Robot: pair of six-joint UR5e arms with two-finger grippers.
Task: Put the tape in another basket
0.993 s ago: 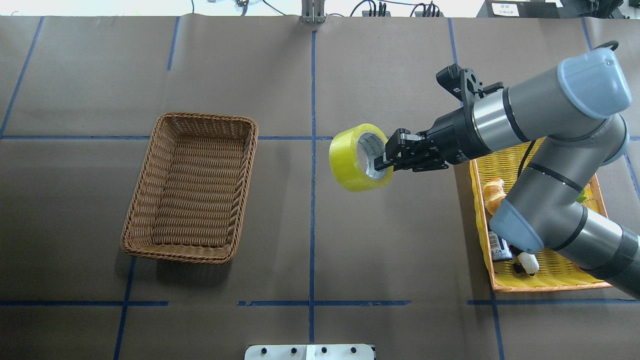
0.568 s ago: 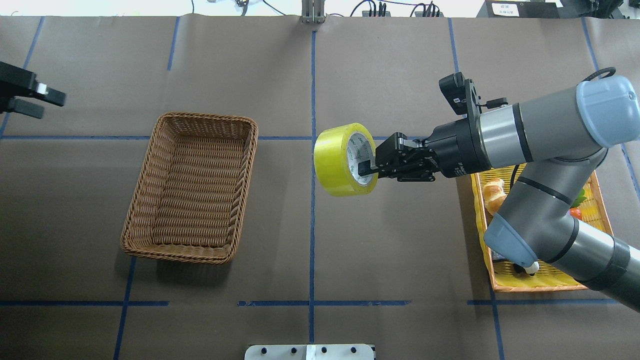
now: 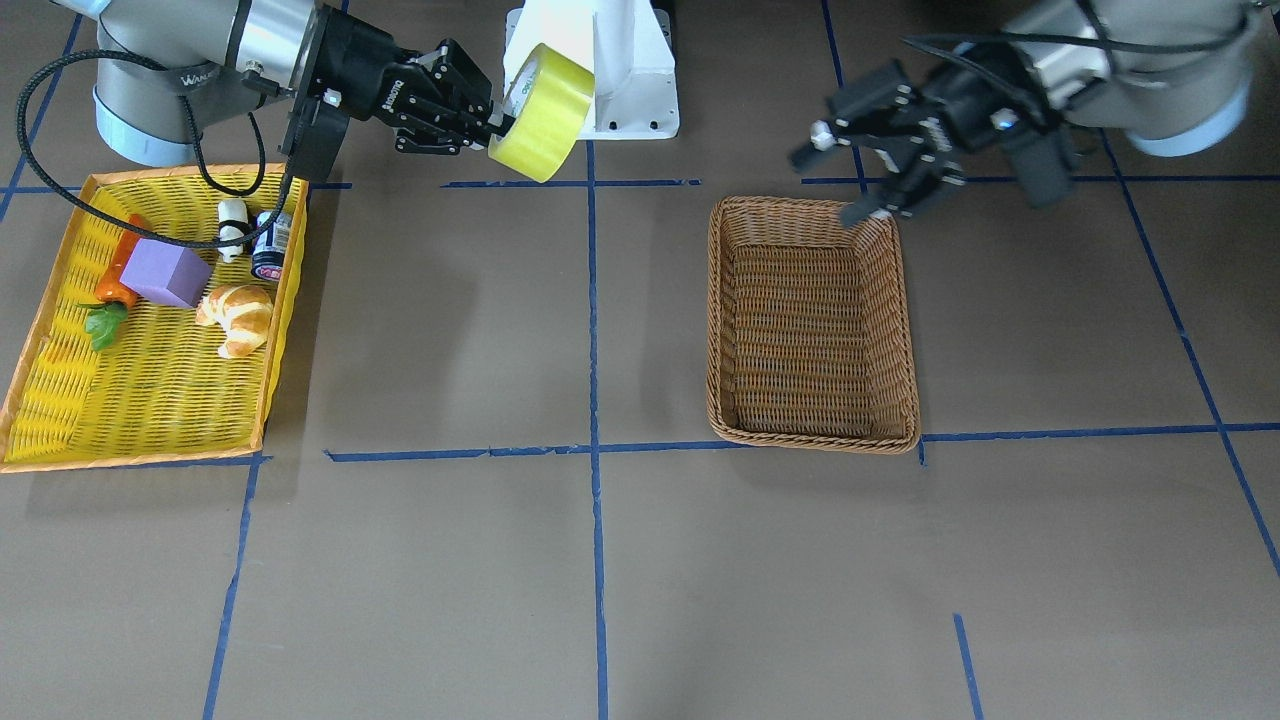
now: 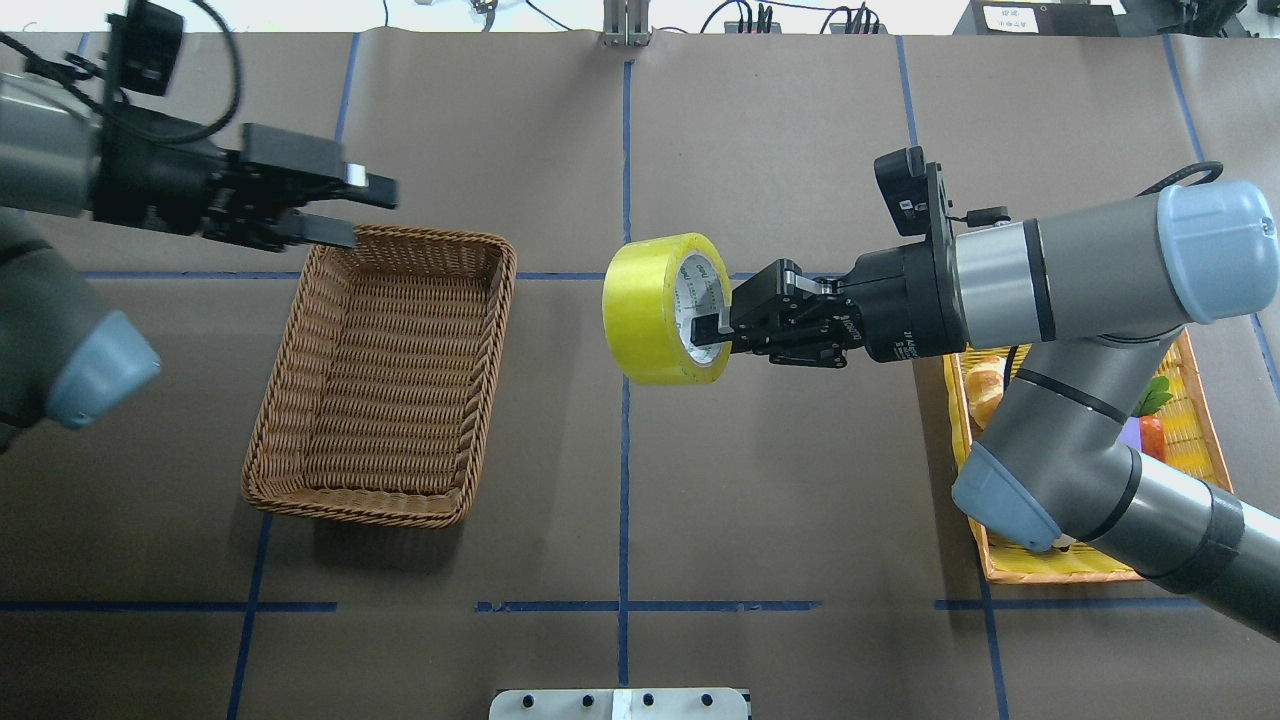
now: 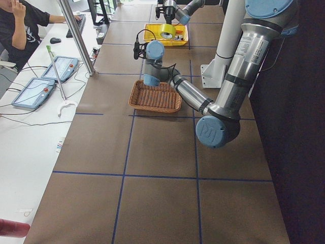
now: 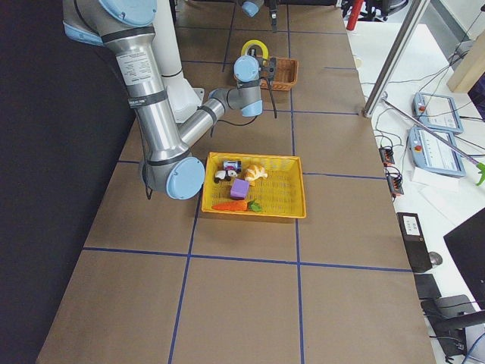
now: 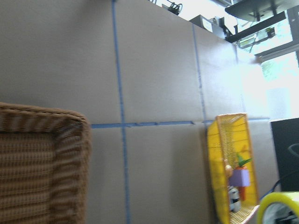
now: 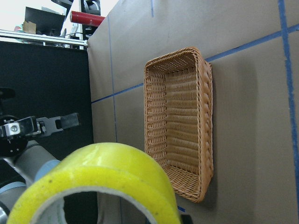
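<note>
The yellow tape roll point(image 4: 655, 308) hangs in the air over the table's centre line, right of the brown wicker basket point(image 4: 495, 330). My right gripper point(image 4: 705, 335) is shut on the roll's wall, one finger inside the white core. The roll also shows in the front view point(image 3: 545, 115) and fills the bottom of the right wrist view point(image 8: 93, 177), with the basket point(image 8: 205, 116) beyond it. My left gripper point(image 4: 368, 213) is open and empty above the basket's far left corner; it also shows in the front view point(image 3: 835, 170). The basket point(image 3: 715, 320) holds nothing.
A shallow yellow basket point(image 3: 150, 400) with an orange rim lies at my right side, under the right arm. It holds a croissant point(image 3: 235, 315), a purple block point(image 3: 165, 275), a carrot and small items. The robot's white base point(image 3: 630, 70) stands at the table's near edge.
My right gripper has carried the tape leftward to the centre line. My left arm has come in from the left, and its open gripper now hovers at the basket's far left corner.
</note>
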